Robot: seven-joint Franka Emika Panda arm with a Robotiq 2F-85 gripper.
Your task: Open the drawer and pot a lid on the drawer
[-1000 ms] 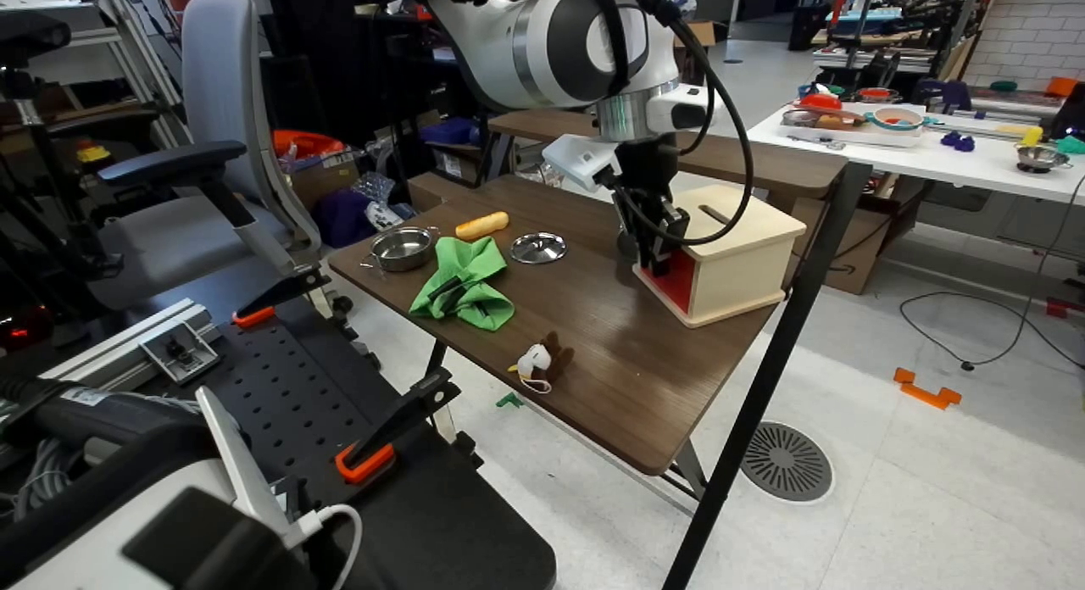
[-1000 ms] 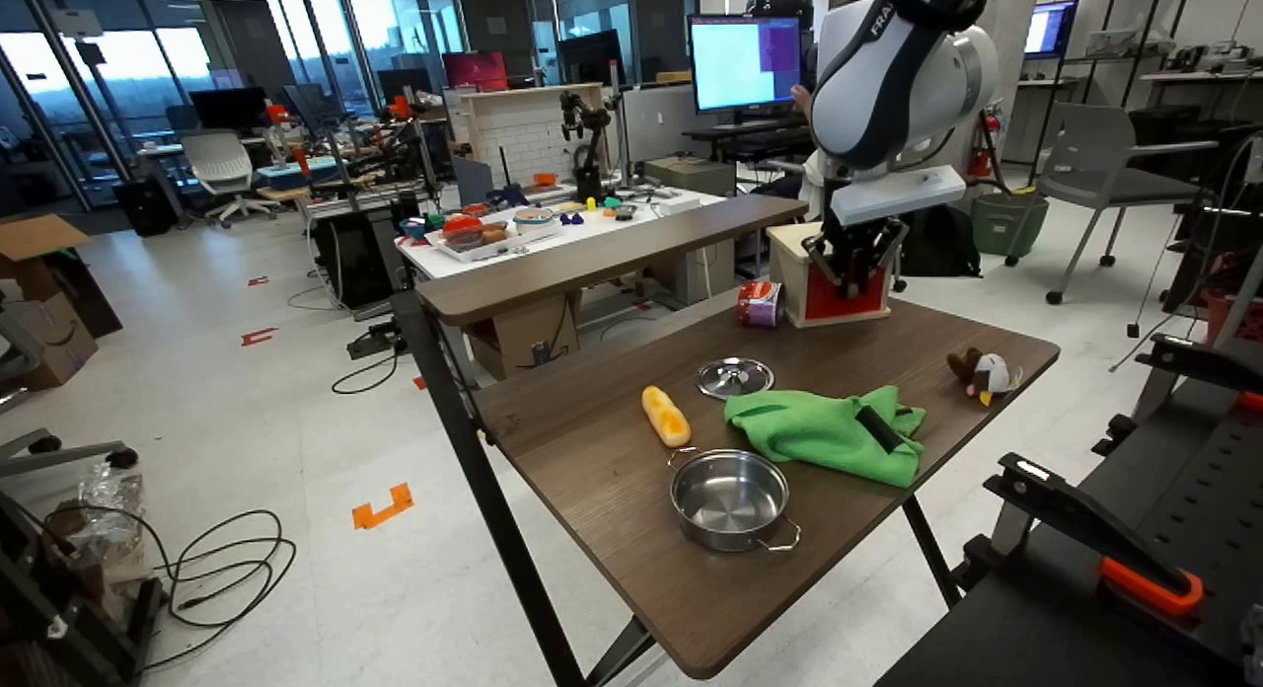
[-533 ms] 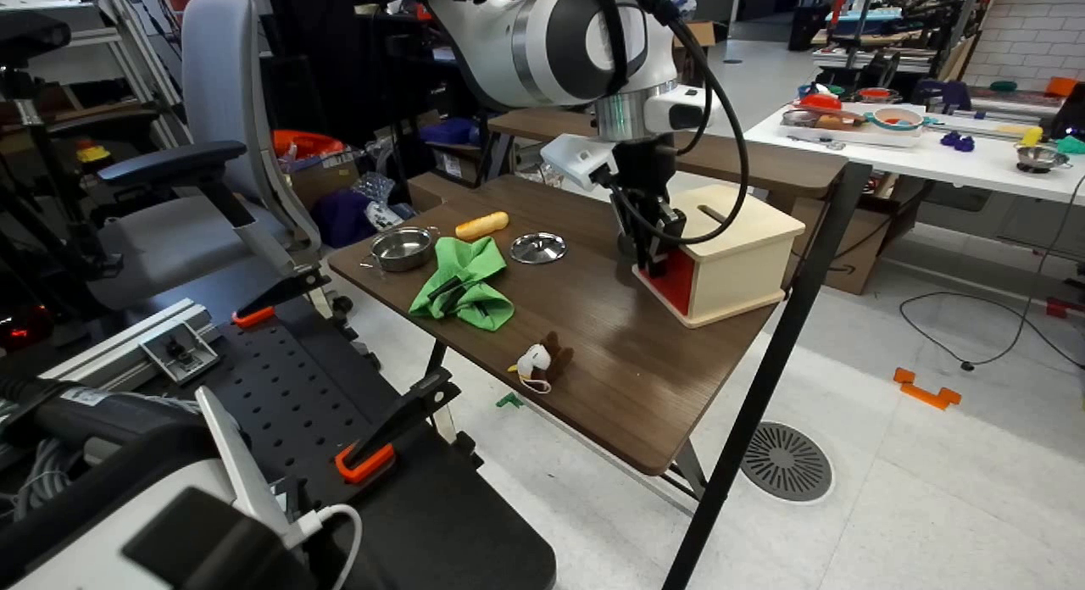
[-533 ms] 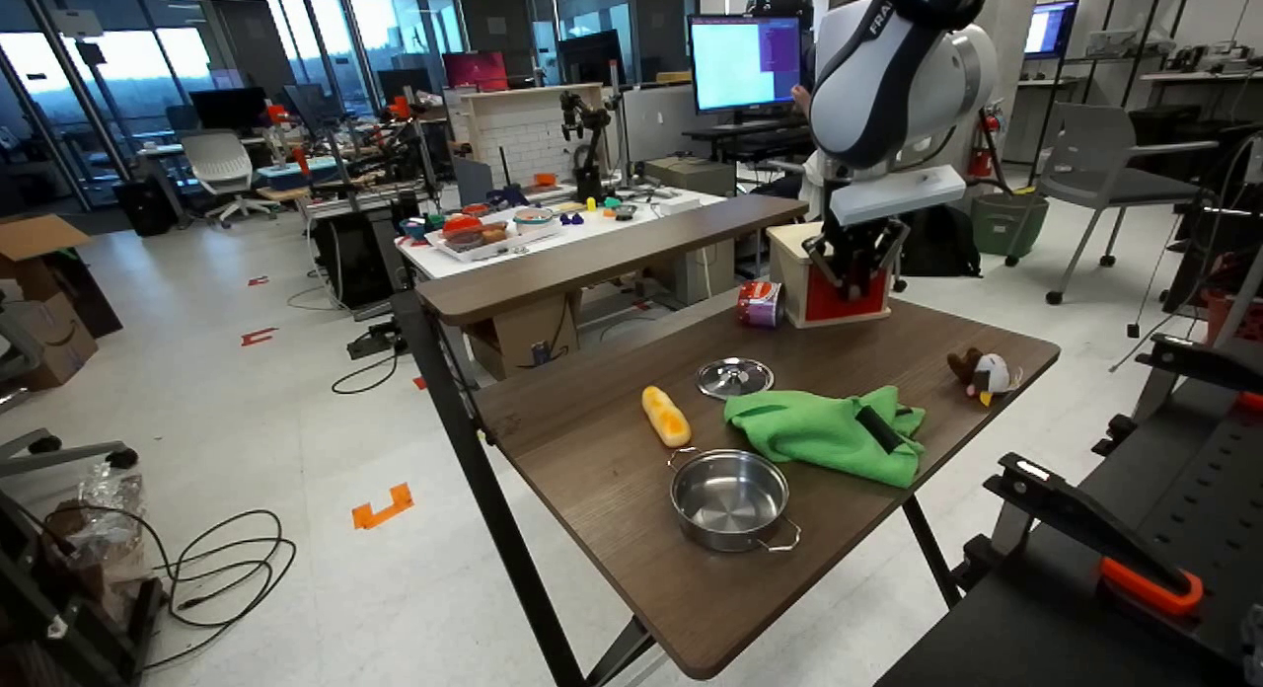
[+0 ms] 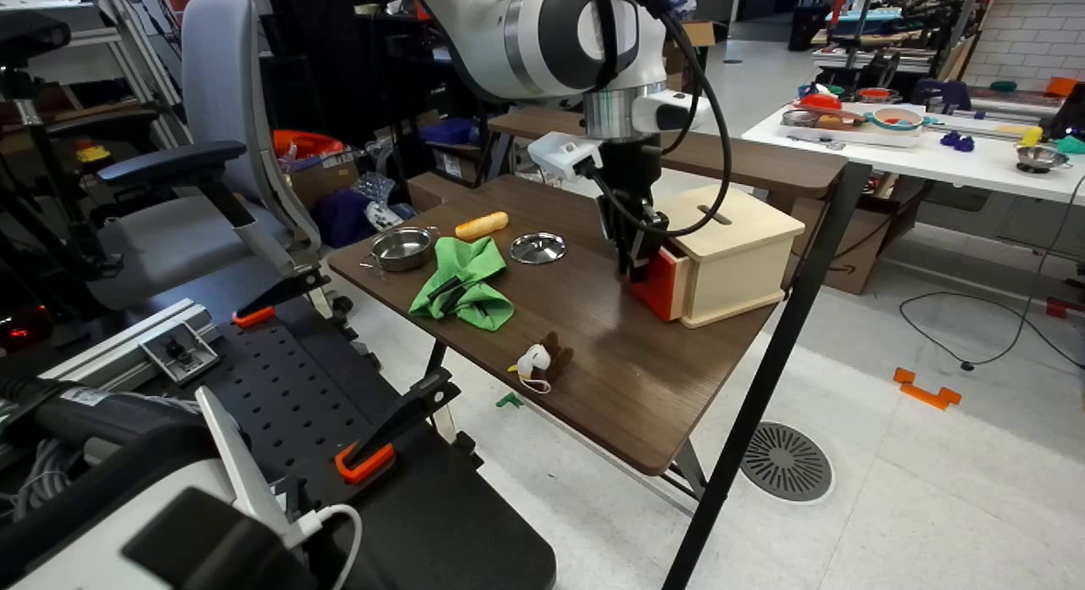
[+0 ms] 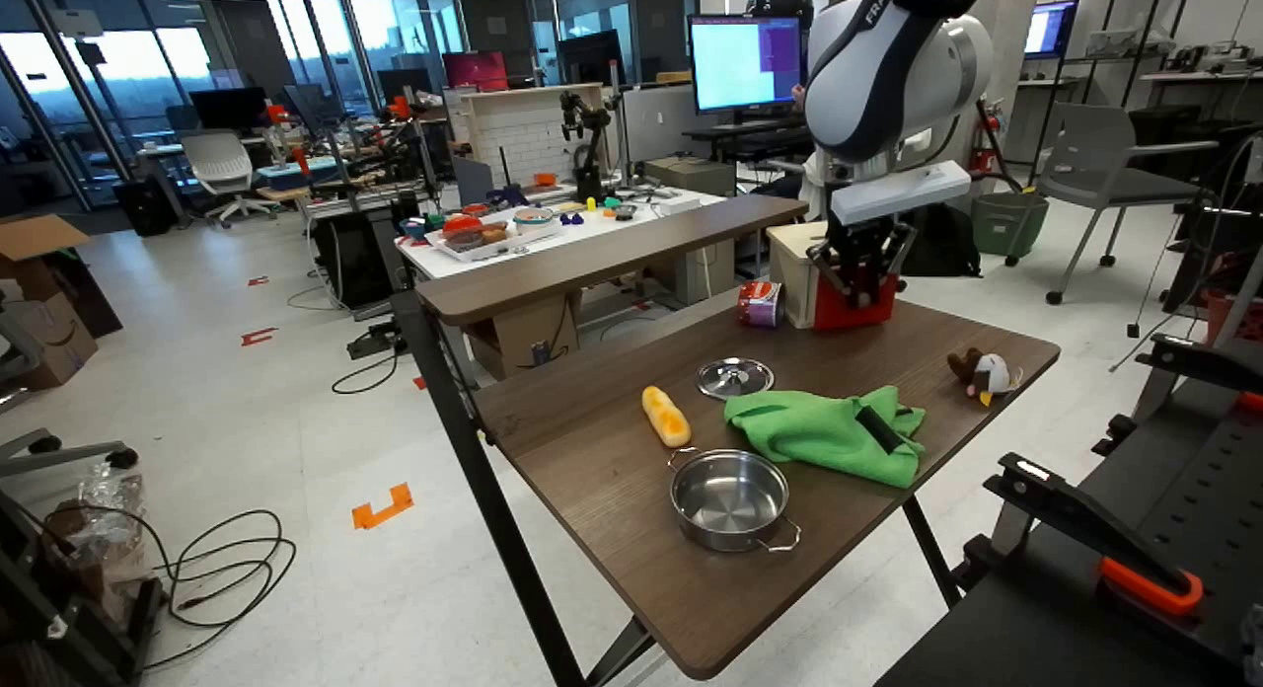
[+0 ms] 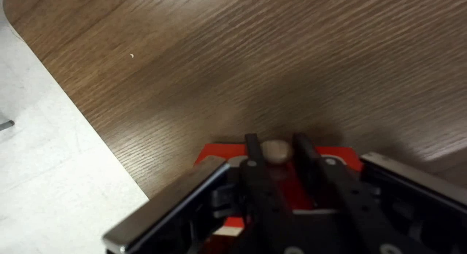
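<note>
Objects on your brown table (image 6: 582,450) are these: one box (image 5: 737,276) of light wood with one drawer (image 5: 658,288), one metal lid (image 6: 735,377), one pot (image 6: 730,509) with two handles, one bread-like piece (image 6: 666,417), one green cloth (image 6: 829,435), one small plush toy (image 6: 987,374), and one red and purple container (image 6: 760,304). You have one gripper (image 7: 276,141), and its two fingers (image 7: 253,151) are closed on the round, pale knob (image 7: 276,151) of the drawer, one finger on each side.

Beside the lid you find the cloth; whether these two touch, you cannot tell. The bread-like piece lies near the lid, and the pot stands upright near this piece and just beside the cloth. The toy is well apart from the lid, close to the edge of the table. The container you see just beside the box in an exterior view. Before the drawer stands your gripper, so in both exterior views it covers a part of the front (image 6: 839,316).

As for the drawer, it is at one end of the table, in its box, and it stands partly out. The front is red-orange, and behind it a strip of light wood shows between front and box. The lid, round and shiny, rests on the table, apart from the box.
</note>
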